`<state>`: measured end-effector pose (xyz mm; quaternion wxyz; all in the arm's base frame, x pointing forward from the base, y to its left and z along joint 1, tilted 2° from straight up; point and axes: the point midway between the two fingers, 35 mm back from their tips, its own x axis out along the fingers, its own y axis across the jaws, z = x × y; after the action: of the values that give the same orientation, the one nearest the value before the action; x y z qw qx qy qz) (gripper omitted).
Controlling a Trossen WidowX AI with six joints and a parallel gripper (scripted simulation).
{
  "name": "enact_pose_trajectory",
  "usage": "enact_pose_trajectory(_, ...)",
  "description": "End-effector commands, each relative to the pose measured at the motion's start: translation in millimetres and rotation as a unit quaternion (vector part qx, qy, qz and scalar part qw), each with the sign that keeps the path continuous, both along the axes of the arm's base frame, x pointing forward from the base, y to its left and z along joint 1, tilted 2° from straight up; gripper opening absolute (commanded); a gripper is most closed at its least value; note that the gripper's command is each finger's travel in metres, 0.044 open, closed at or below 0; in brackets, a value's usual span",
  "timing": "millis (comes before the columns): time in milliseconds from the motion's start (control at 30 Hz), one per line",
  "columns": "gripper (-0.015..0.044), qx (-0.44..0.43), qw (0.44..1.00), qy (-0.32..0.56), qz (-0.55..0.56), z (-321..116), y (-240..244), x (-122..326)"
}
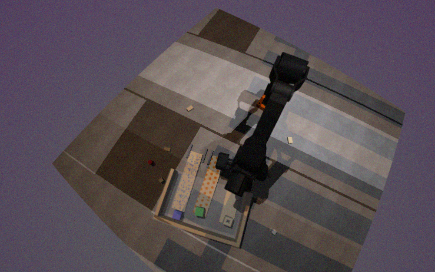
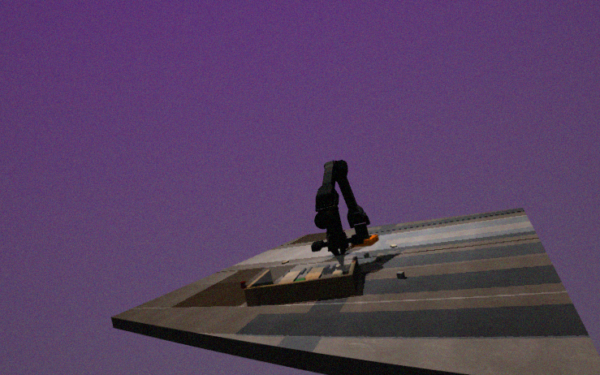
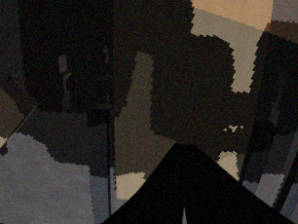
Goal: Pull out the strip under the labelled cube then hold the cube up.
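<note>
The labelled cube (image 1: 228,221), pale with a dark X on top, sits at the front end of a plain pale strip (image 1: 226,209) at the tray's right side. The arm and its shadow cover the strip's rear part. A green cube (image 1: 199,211) sits on the front end of an orange-dotted strip (image 1: 208,189). A blue cube (image 1: 178,215) is at the front end of a blue-speckled strip (image 1: 187,182). My gripper (image 2: 340,253) (image 3: 182,153) is shut, pointing down behind the labelled cube; I see nothing between its fingertips. The top view hides them under the arm; contact with the strip cannot be told.
The wooden tray (image 1: 165,193) (image 2: 302,290) has raised left, front and right walls. Thin dark rails (image 1: 205,156) stand near the strips' rear ends. Small loose blocks include a tan one (image 1: 189,108), a cream one (image 1: 289,139) and a grey one (image 1: 274,232). A red piece (image 1: 150,162) is left of the tray.
</note>
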<state>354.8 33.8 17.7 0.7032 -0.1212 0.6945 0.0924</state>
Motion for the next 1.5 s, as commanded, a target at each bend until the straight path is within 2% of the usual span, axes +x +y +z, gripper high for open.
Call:
enact_pose_trajectory(0, 0.0, 0.002, 1.0, 0.001, 0.002, -1.9, 0.5, -0.2)
enact_pose_trajectory(1467, 0.0, 0.002, 1.0, 0.002, 0.002, -5.7, -2.3, -8.0)
